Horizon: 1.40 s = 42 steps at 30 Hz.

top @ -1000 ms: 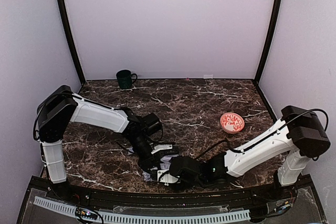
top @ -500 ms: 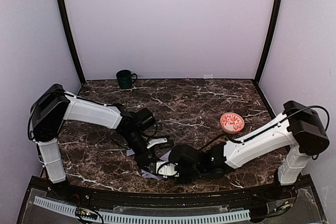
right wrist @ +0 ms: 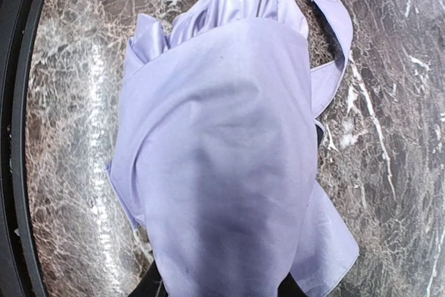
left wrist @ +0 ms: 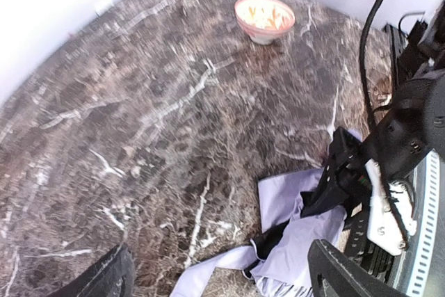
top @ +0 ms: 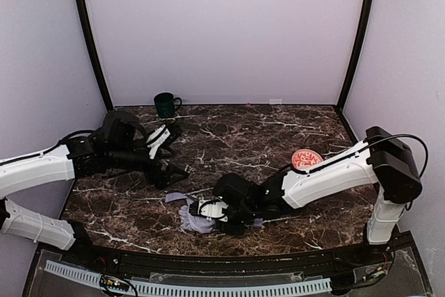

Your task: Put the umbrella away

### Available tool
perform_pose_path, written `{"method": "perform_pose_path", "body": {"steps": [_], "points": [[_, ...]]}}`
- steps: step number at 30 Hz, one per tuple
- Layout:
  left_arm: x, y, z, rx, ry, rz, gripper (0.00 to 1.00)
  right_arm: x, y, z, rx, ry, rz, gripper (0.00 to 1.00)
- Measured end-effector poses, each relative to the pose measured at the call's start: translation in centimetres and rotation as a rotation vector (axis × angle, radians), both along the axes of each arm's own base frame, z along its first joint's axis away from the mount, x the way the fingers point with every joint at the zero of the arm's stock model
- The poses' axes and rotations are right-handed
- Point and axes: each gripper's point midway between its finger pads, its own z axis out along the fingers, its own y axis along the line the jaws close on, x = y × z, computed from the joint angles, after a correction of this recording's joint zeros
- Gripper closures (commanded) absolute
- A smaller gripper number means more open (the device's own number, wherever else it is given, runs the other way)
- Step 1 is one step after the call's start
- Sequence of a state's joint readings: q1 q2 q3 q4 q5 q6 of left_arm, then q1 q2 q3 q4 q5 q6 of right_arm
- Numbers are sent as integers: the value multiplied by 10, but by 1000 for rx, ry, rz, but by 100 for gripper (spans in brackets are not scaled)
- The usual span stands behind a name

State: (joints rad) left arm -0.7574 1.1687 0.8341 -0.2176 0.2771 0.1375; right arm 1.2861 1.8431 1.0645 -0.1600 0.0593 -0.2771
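Compared with half a second ago, find the left gripper [top: 172, 152] pulled off the umbrella [top: 193, 219] and swung back toward the left side of the table [top: 243, 137], now well apart from the fabric. See its jaws spread wide, at the two lower corners of the left wrist view. Find the right gripper [top: 211, 209] shifted a little leftward, low over the table, with jaws pinching the umbrella's pale lavender fabric. In the right wrist view, see the umbrella [right wrist: 222, 144] as a rumpled bundle filling most of the frame and hiding the jaws almost wholly, with a flat strap trailing off its upper right. From the left wrist, note the umbrella [left wrist: 292, 241] lying crumpled on the table near the front edge, with a bit of black lining showing. Cannot make out shaft or handle. Note the red-patterned bowl [top: 306, 161] to the right, well apart from the umbrella, and a dark green mug [top: 165, 104] at the back left corner.
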Motion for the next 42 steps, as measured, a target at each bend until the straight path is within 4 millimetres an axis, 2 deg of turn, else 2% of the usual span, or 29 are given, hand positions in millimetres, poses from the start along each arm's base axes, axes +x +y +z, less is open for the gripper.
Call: {"method": "perform_pose_path", "body": {"steps": [6,11,20,27,31,35,38,42], "points": [[-16,21,31,-108,-141,24,10,2,10,0,2,146,-41,93],[-22,31,42,-137,-219,29,10,3,16,1,11,289,-82,93],[-14,29,37,-61,-247,15,11,8,17,0,20,488,-137,93],[-24,25,27,-40,-219,-52,21,15,14,0,31,584,-166,92],[-33,19,26,-26,-255,-130,24,18,12,0,60,680,-191,92],[-52,13,9,36,-300,-255,24,21,8,0,83,766,-204,92],[-70,0,-9,97,-320,-379,19,22,5,0,92,810,-203,92],[-86,-25,-53,215,-332,-535,13,22,3,-2,100,879,-188,92]]}}
